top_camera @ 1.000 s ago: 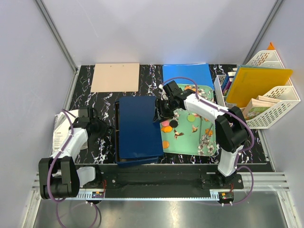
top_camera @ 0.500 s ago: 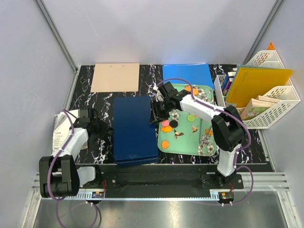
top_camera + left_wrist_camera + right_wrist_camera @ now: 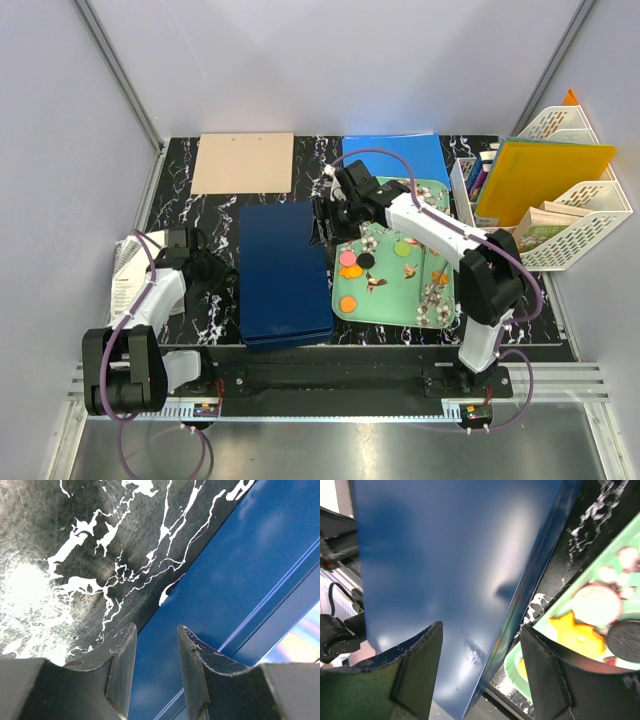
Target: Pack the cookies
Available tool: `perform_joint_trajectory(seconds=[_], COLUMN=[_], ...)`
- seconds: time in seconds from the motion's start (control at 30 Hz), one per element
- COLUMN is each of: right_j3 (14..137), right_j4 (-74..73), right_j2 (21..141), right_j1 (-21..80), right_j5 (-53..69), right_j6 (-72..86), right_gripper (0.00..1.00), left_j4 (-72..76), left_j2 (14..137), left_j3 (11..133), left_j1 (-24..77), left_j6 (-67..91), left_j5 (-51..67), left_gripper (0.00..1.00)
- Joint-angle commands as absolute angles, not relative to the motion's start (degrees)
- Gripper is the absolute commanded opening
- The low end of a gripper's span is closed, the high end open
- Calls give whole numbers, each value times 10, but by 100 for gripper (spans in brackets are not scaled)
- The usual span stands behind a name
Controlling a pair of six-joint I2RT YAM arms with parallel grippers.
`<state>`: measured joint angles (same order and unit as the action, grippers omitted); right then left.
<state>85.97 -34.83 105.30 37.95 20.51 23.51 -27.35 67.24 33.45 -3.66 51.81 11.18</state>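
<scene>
We see the right gripper (image 3: 481, 630) with its jaws spread wide and nothing pinched between them. Through the gap, just past the fingertips, runs one long edge of the blue box (image 3: 285, 270). Its lid lies flat and shut, so whatever is inside is hidden from us. We cannot tell whether either finger touches the box, and from above the gripper's own body covers the box's far corner.

The cookies (image 3: 348, 258) lie outside these jaws, on the side away from the box, loose on the mint-green tray (image 3: 395, 305). Closest to the fingertips the wrist view shows a pink cookie (image 3: 595, 602), an orange one (image 3: 575, 635) blurred to a ragged outline, and a black one (image 3: 625, 637) cut off by the frame edge. From above we count a few more orange and green discs farther from the jaws. The right arm crosses over the tray and hides part of it.

The left gripper (image 3: 156, 630) has its jaws partly apart and empty. Ahead of its fingertips lie the box's opposite edge and the black marbled table (image 3: 75, 540). Contact with the box is not clear to us. The box stands between these jaws and the cookies.
</scene>
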Motion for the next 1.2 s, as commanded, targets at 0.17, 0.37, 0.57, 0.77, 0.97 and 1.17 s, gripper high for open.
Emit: perform_joint_trajectory(seconds=[0.17, 0.37, 0.57, 0.77, 0.97, 1.17], right_j3=[987, 1121, 1282, 1358, 1352, 1331], right_j4=[-382, -383, -391, -396, -397, -395], right_j2=[1026, 1141, 1272, 1344, 1364, 1358], right_j1=[352, 307, 293, 292, 301, 308], right_j5=[133, 90, 75, 109, 123, 126], right_j6=[210, 235, 228, 241, 248, 255], right_gripper=[68, 51, 31, 25, 22, 21], left_j4=[-336, -384, -399, -412, -417, -383], left_j2=[652, 672, 600, 527, 467, 455], left_j3=[464, 574, 593, 517, 443, 440], left_j1=[-50, -35, 23, 69, 81, 93], left_j6=[474, 435, 373, 320, 306, 297], left_j5=[22, 41, 24, 44, 82, 158], left_gripper=[41, 40, 40, 19, 0, 0])
